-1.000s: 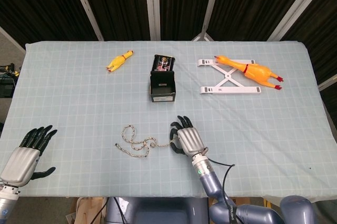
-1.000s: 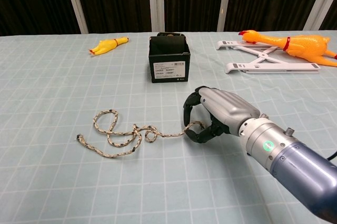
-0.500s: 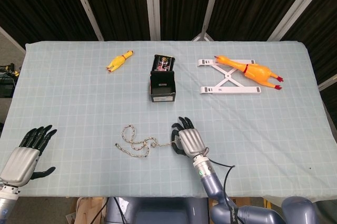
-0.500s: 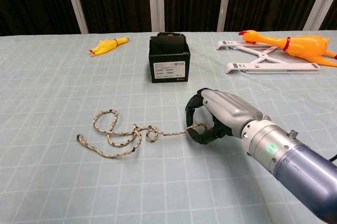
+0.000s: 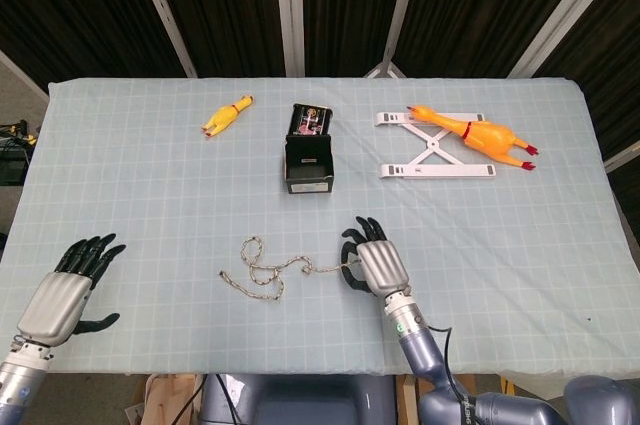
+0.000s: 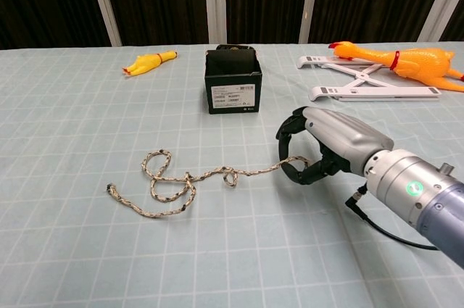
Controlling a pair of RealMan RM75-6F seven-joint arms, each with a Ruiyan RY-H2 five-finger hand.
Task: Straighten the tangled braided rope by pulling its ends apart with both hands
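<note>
While one end of the rope point(image 6: 190, 180) was gripped by the right hand point(image 6: 319, 150) | loops were not yet straightened | left hand point(image 5: 68, 290) was held open, empty, apart.

A table covered with a pale blue-green checked cloth point(image 5: 150, 185) is seen in front of dark curtains. Toward the far side, a small yellow rubber chicken point(image 5: 227, 115) is laid on its side at the left. An open black box point(image 5: 309, 161), with a label on its near face, is placed upright at the centre. At the right, a larger orange rubber chicken point(image 5: 475, 133) is laid across a white folding stand point(image 5: 430, 163).
</note>
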